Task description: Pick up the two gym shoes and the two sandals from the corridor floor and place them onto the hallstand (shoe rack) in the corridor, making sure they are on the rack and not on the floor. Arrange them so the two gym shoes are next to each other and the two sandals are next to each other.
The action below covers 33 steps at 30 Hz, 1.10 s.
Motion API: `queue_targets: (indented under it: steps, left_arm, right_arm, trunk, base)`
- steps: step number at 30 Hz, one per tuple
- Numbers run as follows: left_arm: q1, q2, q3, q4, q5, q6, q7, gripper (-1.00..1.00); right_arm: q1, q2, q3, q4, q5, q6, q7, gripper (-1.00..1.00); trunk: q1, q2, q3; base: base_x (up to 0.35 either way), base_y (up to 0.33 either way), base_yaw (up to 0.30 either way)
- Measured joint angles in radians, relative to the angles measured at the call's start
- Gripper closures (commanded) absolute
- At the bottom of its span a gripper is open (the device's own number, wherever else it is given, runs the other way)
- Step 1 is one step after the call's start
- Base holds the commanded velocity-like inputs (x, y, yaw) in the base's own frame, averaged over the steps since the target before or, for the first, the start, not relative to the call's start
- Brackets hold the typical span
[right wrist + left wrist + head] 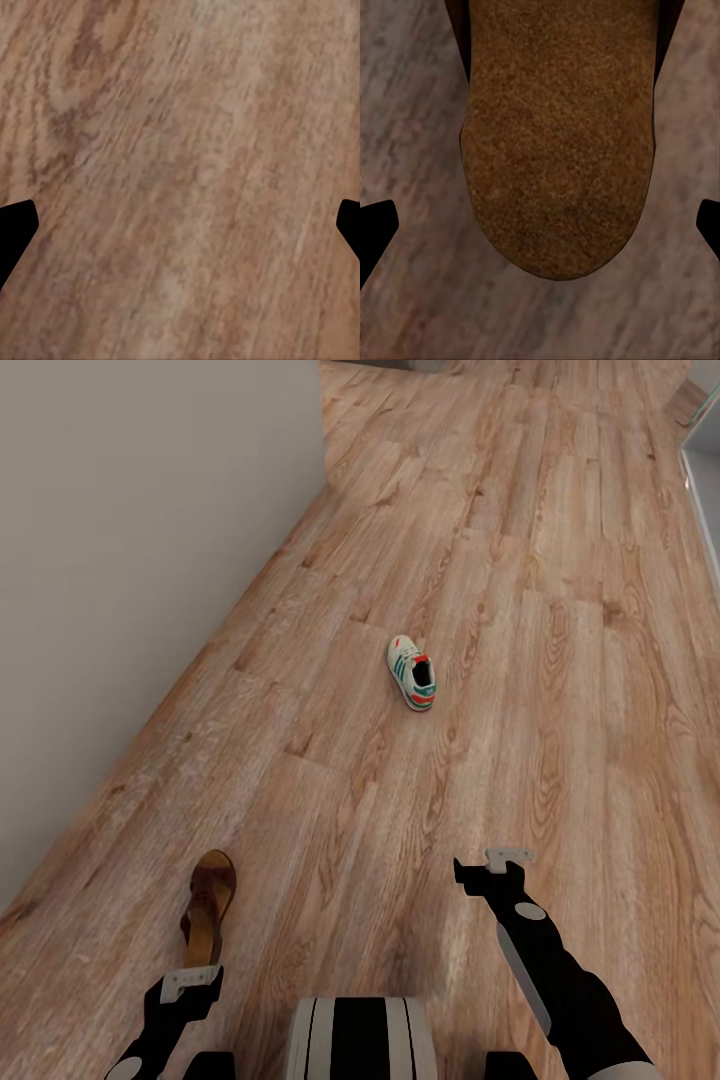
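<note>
My left gripper (540,225) wide, hovering over sandal (208,908) on corridor floor (560,690) near wall; right gripper (492,868) wide, empty. Gym shoe (412,672) mid-floor. Nothing racked yet.

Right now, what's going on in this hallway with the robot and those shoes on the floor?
A two-armed robot stands on the wood-plank corridor floor, tidying shoes. Its left gripper hovers right by a brown sandal, jaws spread wide to either side of the sandal's rounded end in the left wrist view, nothing gripped yet. The right gripper hangs open over bare planks. Farther ahead, one white gym shoe with green stripes lies alone on the floor.
</note>
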Motion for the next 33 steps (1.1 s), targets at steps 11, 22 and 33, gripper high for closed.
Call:
queue_targets:
  steps: [11,22,33]
  left_arm:
    - [0.000,0.000,0.000,0.001,0.000,-0.001,0.000,-1.00]
    - [0.000,0.000,0.002,0.000,0.000,0.000,0.002,-1.00]
    - [0.000,0.000,0.006,0.001,0.001,0.002,0.008,1.00]
  right_arm:
    - [0.000,0.000,0.000,-0.001,0.000,0.000,0.000,-1.00]
    - [0.000,0.000,0.000,-0.002,0.000,0.000,0.000,-1.00]
    - [0.000,0.000,0.000,-0.002,0.000,0.000,0.000,-1.00]
  trunk:
    - [0.000,0.000,0.000]
    - [0.000,0.000,0.000]
    - [0.000,0.000,0.000]
  base:
    - [0.027,0.000,0.000]
    - [0.019,0.000,0.000]
    - [0.001,0.000,0.000]
